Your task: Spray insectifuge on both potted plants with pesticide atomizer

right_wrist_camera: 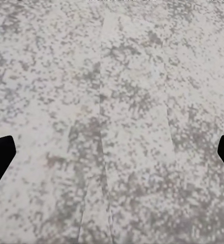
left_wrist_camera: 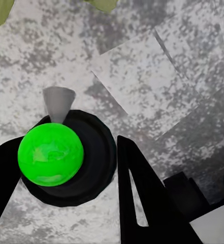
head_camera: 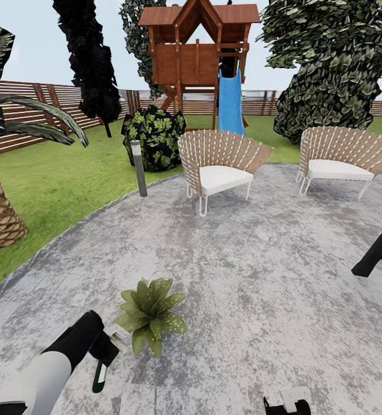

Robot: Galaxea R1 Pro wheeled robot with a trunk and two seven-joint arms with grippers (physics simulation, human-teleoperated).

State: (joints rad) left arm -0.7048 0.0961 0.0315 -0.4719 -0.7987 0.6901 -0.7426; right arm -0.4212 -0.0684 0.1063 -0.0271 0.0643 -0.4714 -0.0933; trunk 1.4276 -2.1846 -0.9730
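Head view: the left gripper (head_camera: pixel 105 358) hangs low over the grey stone paving (head_camera: pixel 260 271), just beside one potted plant (head_camera: pixel 150 314), with the pesticide atomizer (head_camera: pixel 100 376) pointing down from it as a slim dark bottle with a white label.
Left wrist view: looks down the atomizer (left_wrist_camera: pixel 66 157), seen end-on as a round dark body with a bright green top and a grey nozzle toward the paving; two green leaf tips (left_wrist_camera: pixel 0 10) of the plant reach in at the picture's edge.
Right wrist view: bare speckled paving (right_wrist_camera: pixel 112 122), with the dark fingertips (right_wrist_camera: pixel 0 157) at the two side edges.
Pot: the plant's pot is hidden under its rosette of pointed leaves.
Left pincer: its dark fingers (left_wrist_camera: pixel 142 203) flank the bottle, one on each side, pinching it.
Right pincer: spread wide, holding nothing, touching nothing; the right gripper (head_camera: pixel 287 403) sits at the lower edge of the head view.
Garden: green lawn (head_camera: pixel 52 184), a grey bollard lamp (head_camera: pixel 139 168), a dark-leaved shrub (head_camera: pixel 154 135), two slatted chairs (head_camera: pixel 220 161), a wooden play tower (head_camera: pixel 199 52) with a blue slide (head_camera: pixel 231 104), and a brown fence (head_camera: pixel 35 109) behind.
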